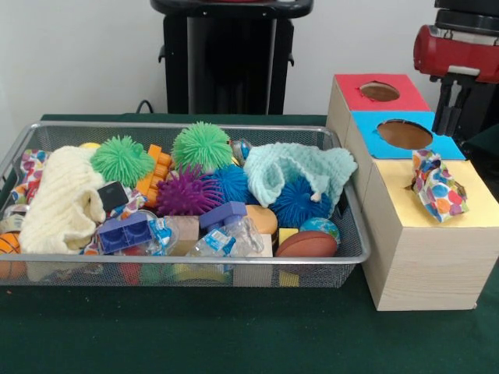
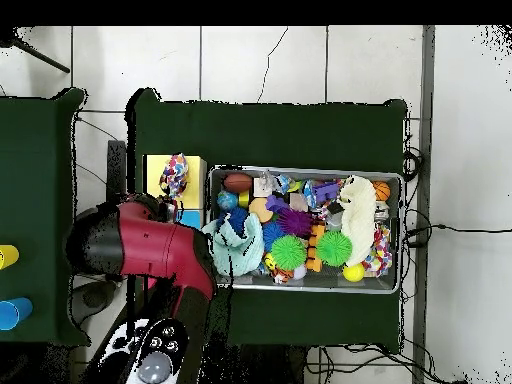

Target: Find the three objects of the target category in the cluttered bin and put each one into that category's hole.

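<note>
We see a crumpled cloth with multicoloured dots (image 1: 439, 187) (image 2: 175, 176) sitting in the yellow hole of the wooden sorting box (image 1: 437, 257); the claw's state we cannot tell.

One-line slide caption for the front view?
Wire bin crowded with spiky balls, cloths and blocks beside a three-hole sorting box; a patterned cloth sits on its yellow section.
</note>
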Controlling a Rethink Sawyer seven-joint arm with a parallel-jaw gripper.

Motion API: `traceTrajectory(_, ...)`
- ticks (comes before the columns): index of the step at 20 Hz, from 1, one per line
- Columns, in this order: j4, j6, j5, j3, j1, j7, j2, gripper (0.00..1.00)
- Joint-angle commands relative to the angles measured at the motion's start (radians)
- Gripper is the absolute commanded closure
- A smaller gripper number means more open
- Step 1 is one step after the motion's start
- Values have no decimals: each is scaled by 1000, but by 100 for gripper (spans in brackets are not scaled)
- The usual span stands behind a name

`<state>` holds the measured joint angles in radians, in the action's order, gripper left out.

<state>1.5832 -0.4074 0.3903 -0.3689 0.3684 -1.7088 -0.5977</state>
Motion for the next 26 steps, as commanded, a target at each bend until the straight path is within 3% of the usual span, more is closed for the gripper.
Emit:
traceTrajectory(1, 12, -48, 6, 24, -12, -239, 37, 100)
traceTrajectory(9, 9, 119, 29, 52, -29, -257, 56, 100)
traceTrajectory(20, 34, 177, 39, 48, -21, -265, 69, 100)
traceTrajectory(26, 68, 238, 36, 92, -57, -256, 112, 100)
